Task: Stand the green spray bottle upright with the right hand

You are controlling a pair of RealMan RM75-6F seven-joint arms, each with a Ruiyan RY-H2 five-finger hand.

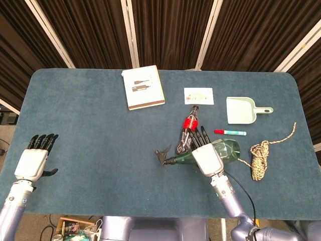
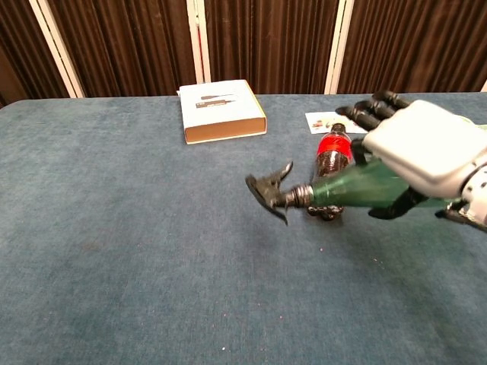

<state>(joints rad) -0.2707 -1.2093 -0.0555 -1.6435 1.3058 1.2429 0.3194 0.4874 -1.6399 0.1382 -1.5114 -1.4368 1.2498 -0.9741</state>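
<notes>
Chest view shows the green bottle (image 2: pixel 358 186) lifted off the desk (image 2: pixel 114 228), roughly level, its black nozzle (image 2: pixel 270 190) pointing left. The right robot hand (image 2: pixel 418 144) wraps the bottle's body from above, fingers (image 2: pixel 373 106) reaching over the far side. Just behind it a cola bottle (image 2: pixel 332 156) lies on the blue cloth. From above, a box (image 1: pixel 144 87) and card (image 1: pixel 198 95) sit farther back, with a dustpan (image 1: pixel 242 110), pen (image 1: pixel 230 132) and rope (image 1: pixel 261 158) to the right. The left robot hand (image 1: pixel 33 159) hovers empty at the near left edge, fingers straight and close together. Dark curtains hang behind.
</notes>
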